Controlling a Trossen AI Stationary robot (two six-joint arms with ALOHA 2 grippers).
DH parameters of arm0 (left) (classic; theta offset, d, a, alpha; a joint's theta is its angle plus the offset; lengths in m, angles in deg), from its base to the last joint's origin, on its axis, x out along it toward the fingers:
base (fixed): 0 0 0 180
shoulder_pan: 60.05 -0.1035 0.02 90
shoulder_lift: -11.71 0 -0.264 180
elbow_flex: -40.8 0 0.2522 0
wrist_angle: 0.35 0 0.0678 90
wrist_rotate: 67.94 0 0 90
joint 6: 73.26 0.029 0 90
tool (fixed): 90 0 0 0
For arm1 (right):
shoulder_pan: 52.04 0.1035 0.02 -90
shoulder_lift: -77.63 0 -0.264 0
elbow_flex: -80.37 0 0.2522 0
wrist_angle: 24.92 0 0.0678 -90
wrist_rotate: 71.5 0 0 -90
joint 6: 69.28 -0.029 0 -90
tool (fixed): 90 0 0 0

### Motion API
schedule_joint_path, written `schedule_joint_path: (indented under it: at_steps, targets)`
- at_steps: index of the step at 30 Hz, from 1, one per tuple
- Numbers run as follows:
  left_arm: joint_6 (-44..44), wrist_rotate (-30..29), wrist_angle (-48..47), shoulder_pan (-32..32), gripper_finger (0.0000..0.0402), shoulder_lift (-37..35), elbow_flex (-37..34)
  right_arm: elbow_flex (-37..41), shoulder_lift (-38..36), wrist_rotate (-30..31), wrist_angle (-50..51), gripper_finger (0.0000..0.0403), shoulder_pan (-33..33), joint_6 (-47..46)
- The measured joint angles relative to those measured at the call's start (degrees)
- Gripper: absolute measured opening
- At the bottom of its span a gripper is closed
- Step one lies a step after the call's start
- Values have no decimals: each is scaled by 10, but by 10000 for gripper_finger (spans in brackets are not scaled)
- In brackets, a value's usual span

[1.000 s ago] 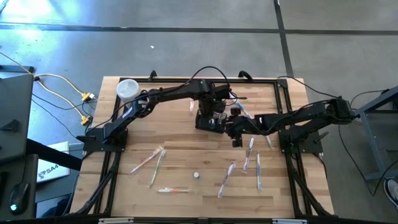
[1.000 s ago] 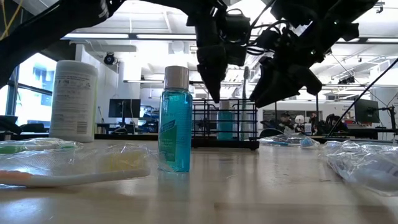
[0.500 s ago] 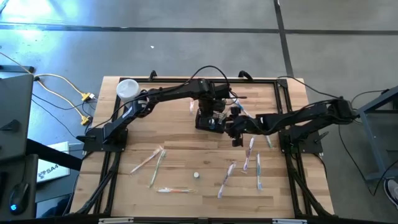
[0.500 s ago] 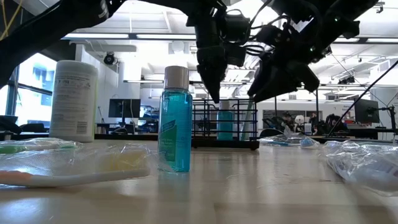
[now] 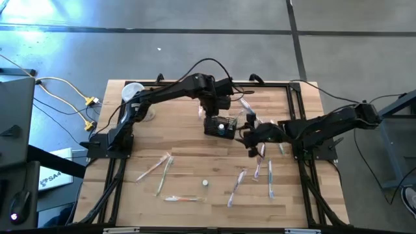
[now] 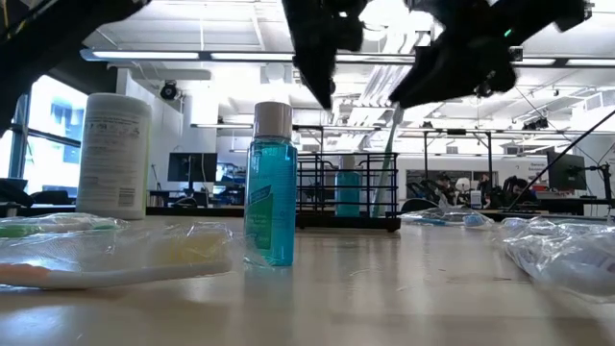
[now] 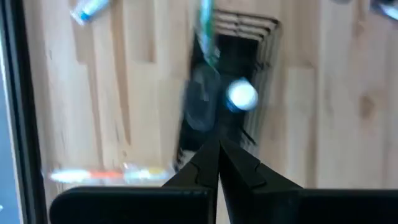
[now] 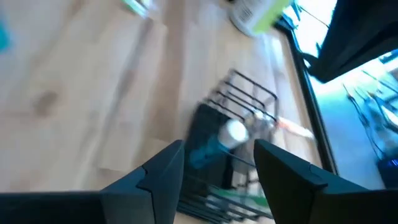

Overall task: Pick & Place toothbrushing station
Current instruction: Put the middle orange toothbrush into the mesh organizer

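The toothbrushing station, a small black wire caddy, stands on the wooden table at mid-far. It holds a blue bottle with a white cap and a green-tipped toothbrush leaning out of it. My left gripper hangs shut above the caddy's far side, pointing steeply down, clear of it. My right gripper stands open just right of the caddy, raised above the table and slanting down toward it; nothing is between its fingers.
A tall blue bottle stands near the table's front, its white cap showing from above. A white cylindrical container is at the far left. Wrapped toothbrushes lie scattered: left of middle, near front, and several right of middle.
Both grippers have risen. My left gripper, still shut, has gone up and a little toward the far edge, away from the caddy's top. My right gripper, still open, has gone up and tipped. The caddy has stayed in place.
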Motion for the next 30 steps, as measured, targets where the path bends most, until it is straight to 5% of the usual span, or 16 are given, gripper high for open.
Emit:
schedule_joint_path:
  at_steps: [7, 18, 26, 30]
  targets:
    - [-56, -41, -89, 47, 7, -66, 0, 0, -57, 0, 31, 188, 96, -65]
    - [-211, -7, -98, 145, 7, -148, -64, -1, -76, -35, 47, 188, 215, -172]
    - [-286, -23, -99, 194, 10, -251, -259, -1, -76, -35, 31, 188, 248, -207]
    - [-317, -12, -98, 201, 43, -311, -382, -1, -76, -34, 19, 188, 248, -214]
